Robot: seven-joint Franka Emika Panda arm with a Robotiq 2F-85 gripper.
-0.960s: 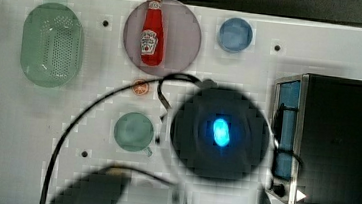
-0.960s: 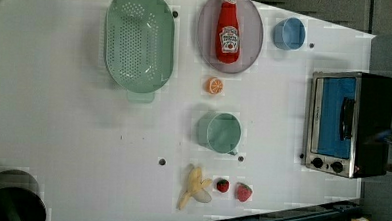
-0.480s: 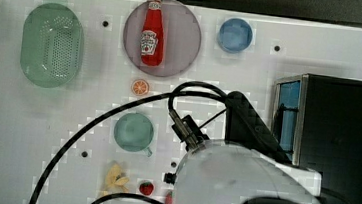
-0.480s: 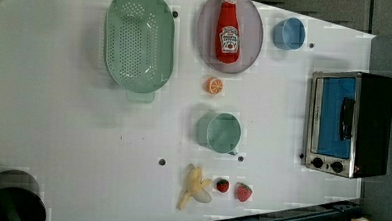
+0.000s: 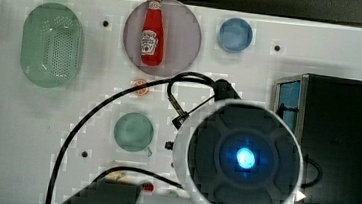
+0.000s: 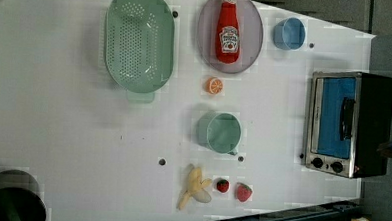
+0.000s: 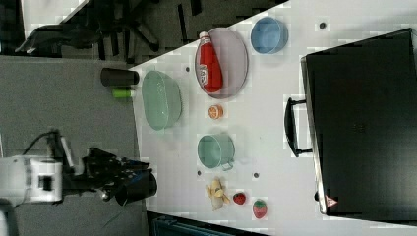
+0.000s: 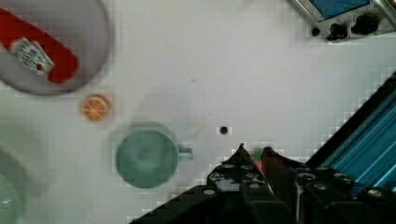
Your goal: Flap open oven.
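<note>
The oven (image 6: 348,124) is sitting at the bench's edge on the left view's right, its glass door shut and facing the middle of the bench, its handle (image 6: 347,118) running along that edge. In the wrist view the gripper (image 8: 254,151) is hanging high over the bare bench near the green cup (image 8: 145,158), fingertips (image 8: 241,150) looking nearly pressed together around nothing, though the angle is poor. The oven's knobs are on its front panel beside the door, and the reach is probably crossing the bench toward the handle, square to its length.

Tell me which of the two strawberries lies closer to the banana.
The smaller red strawberry, right beside the peeled yellow banana. The larger red strawberry sits further to the left view's right, toward the black toaster oven.
</note>
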